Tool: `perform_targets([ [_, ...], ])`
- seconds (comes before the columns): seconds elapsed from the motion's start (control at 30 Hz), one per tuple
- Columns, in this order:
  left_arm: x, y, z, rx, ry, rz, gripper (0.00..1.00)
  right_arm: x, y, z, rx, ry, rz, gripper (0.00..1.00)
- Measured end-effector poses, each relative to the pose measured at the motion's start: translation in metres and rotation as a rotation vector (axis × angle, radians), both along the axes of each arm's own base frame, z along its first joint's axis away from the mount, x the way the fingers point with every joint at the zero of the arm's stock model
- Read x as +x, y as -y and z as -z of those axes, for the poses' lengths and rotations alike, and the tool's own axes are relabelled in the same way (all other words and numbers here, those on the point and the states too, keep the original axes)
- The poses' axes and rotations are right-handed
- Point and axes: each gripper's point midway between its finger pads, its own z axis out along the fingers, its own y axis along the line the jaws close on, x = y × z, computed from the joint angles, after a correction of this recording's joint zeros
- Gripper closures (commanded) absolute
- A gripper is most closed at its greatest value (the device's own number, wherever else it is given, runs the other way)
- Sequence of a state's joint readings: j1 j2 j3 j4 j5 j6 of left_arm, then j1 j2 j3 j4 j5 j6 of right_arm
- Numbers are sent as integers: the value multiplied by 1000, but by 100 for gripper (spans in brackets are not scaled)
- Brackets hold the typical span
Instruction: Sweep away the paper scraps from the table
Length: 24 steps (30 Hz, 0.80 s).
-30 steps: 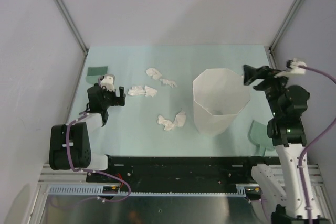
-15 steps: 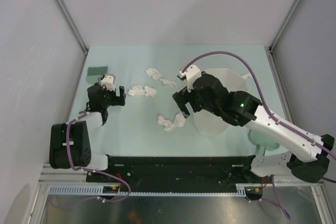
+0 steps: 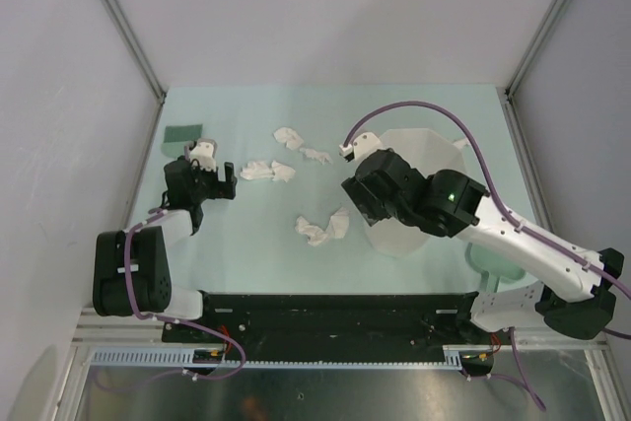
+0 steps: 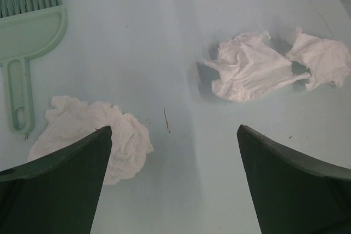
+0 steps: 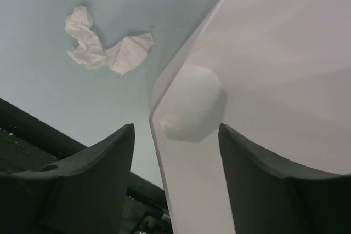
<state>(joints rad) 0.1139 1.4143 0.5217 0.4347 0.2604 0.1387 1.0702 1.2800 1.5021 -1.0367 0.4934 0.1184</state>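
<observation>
over the left rim of the white faceted bin (image 5: pixel 263 64) you have the right claw (image 5: pixel 176 129). its fingers stand apart and empty, and the rim passes beneath the gap without touching either one. what the next move turns on, by my reading, is that rim, which the claw is closing on. the nearest of the paper scraps (image 3: pixel 321 228) is a twisted double wad lying on the bare worktop (image 3: pixel 424 110) just beside the bin, to the left of that claw and a little toward the arm bases. it sits outside the claw's span, not under it, so you would need to come off the bin leftward before that claw could reach it. its long axis runs roughly left to right across the worktop, one end pointing at the bin wall.

your left claw (image 4: pixel 174 135) is spread wide and holds nothing. it hovers low over the left side of the worktop. one crumpled wad (image 4: pixel 93 138) is partly hidden behind the finger on the brush side; whether they touch i cannot tell. a flatter scrap (image 4: pixel 249 69) lies ahead, about in line with the other finger. the green hand brush (image 4: pixel 27 31) lies just beyond that wad, handle end toward the claw. so the left arm is plainly nearer the brush and the left-hand scraps, and the right arm is nearer only the pair by the bin.
</observation>
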Motion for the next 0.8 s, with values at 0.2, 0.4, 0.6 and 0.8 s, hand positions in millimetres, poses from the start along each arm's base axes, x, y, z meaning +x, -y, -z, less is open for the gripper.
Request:
perform_targets([
  [0.2, 1, 1, -1, -3, -2, 5, 0, -8, 2, 10, -25, -57, -32, 89],
  [0.4, 2, 1, 0, -6, -11, 8, 0, -9, -3, 11, -29, -77, -97, 100],
  [0.6, 1, 2, 1, -10, -17, 13, 0, 31, -10, -10, -11, -38, -115, 100],
  [0.8, 2, 2, 1, -16, -18, 18, 0, 122, -3, -42, 75, 66, -34, 100],
])
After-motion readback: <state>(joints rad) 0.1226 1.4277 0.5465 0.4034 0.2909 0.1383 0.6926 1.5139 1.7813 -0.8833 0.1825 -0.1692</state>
